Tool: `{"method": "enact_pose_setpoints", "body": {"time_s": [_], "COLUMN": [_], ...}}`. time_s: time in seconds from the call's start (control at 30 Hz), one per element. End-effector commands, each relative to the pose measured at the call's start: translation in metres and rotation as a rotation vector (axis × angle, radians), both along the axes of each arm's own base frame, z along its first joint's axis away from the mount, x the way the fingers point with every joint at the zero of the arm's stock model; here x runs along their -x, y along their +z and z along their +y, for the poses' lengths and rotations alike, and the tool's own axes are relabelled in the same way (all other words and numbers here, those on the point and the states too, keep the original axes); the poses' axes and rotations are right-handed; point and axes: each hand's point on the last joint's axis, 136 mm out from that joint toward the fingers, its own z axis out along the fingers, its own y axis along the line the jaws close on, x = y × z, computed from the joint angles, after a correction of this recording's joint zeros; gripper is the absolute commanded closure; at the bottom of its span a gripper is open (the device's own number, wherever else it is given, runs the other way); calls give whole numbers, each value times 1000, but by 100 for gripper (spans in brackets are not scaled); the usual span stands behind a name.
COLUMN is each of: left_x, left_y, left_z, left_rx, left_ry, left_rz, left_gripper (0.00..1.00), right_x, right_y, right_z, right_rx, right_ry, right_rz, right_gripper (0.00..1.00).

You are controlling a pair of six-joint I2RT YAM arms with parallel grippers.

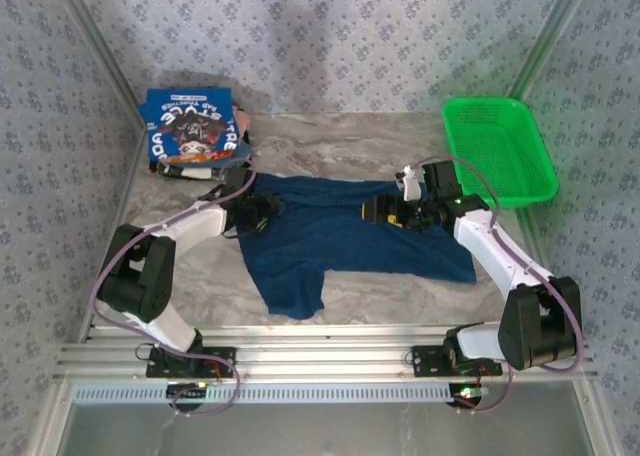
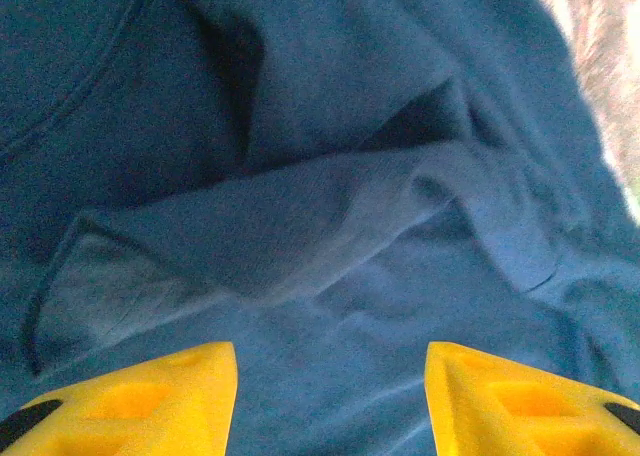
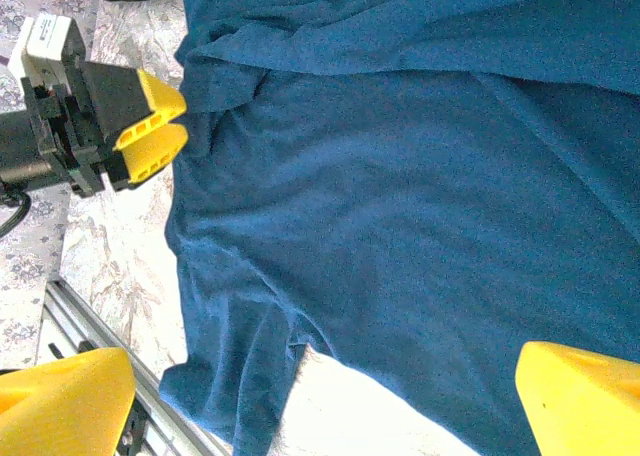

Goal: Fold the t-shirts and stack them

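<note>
The dark navy t-shirt lies opened out in the middle of the table, between the 2 arms. Its long axis runs from the table's left side to its right, slanting a little toward the near edge on the right. A curved neck seam in the left wrist view suggests that the collar end points left. 1 sleeve trails toward the near edge, which fits a shirt laid sideways to the arms.

The left gripper sits at the shirt's left end, just over a raised fold of cloth. Its yellow fingers stand part-way apart, and no cloth shows between them. It probably sits here because the loose fold is the nearest thing to pinch.

The right gripper hangs above the shirt's body, right of the middle. Its fingers are spread wide with nothing in them, likely ready to take a second hold so the cloth can be lifted evenly.

The brighter blue t-shirt rests folded at the far left corner with its print upward, apparently the base of the stack. The green basket stands at the far right corner, well apart from the folded shirt.

So 1 shirt looks done, and the navy shirt's first fold seems to be the step in hand.
</note>
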Motion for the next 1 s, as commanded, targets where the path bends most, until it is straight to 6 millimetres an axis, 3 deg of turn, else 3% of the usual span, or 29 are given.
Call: {"method": "enact_pose_setpoints", "body": {"time_s": [0.0,0.77,0.97], "left_x": [-27,-5,-22], "left_y": [10,-25,-22], "left_z": [-12,-14,-13], "left_rx": [114,68,58], "left_ry": [77,118,139], "left_rz": [-71,54,-5], "left_gripper": [48,49,51], "right_x": [8,9,7], "right_y": [3,6,5], "right_z": [0,-10,-10], "right_rx": [-13,-14,-18], "right_ry": [17,-15,-17], "right_rz": [1,0,1], "right_gripper": [0,0,0]}}
